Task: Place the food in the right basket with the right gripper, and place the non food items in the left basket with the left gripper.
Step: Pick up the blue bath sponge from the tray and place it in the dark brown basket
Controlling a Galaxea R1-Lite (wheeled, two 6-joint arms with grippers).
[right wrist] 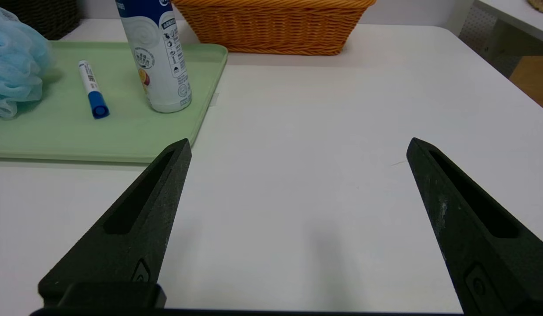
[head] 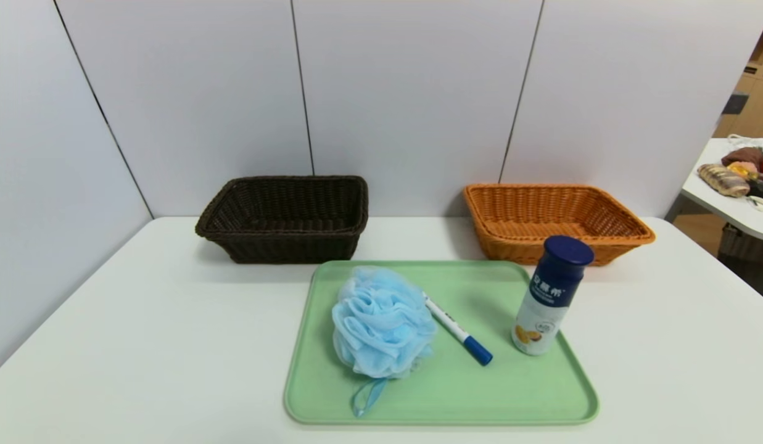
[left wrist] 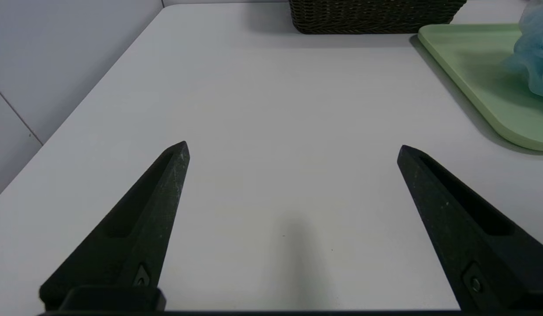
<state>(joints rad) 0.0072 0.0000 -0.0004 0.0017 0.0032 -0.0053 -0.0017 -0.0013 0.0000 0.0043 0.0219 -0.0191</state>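
The right gripper [right wrist: 297, 147] is hovering low over the bare table [right wrist: 319, 131] with its two fingers spread wide and holding nothing; the bottle [right wrist: 159, 57] is standing upright ahead of it and toward the robot's left, near the middle of the green tray's right edge, and the orange basket [right wrist: 275, 26] is waiting farther ahead, behind the bottle. The left gripper [left wrist: 293, 147] is also resting wide open and empty, with the sponge [left wrist: 537, 57] ahead toward the robot's right on the tray and the dark basket [left wrist: 372, 17] far in front. The marker [right wrist: 92, 87] is lying flat between sponge and bottle, touching neither as far as I can see. I am judging the bottle as rigid, smooth and perhaps slippery, and easy to tip because it is tall, so a hold on the middle of the white body seems best. The sponge is looking soft and very light, so it will squash; any pinch into the mesh should do. The marker is thin and stiff, needing a grip across its barrel. The bottle label is showing white characters on blue, too small to read, and a yellow fruit picture.
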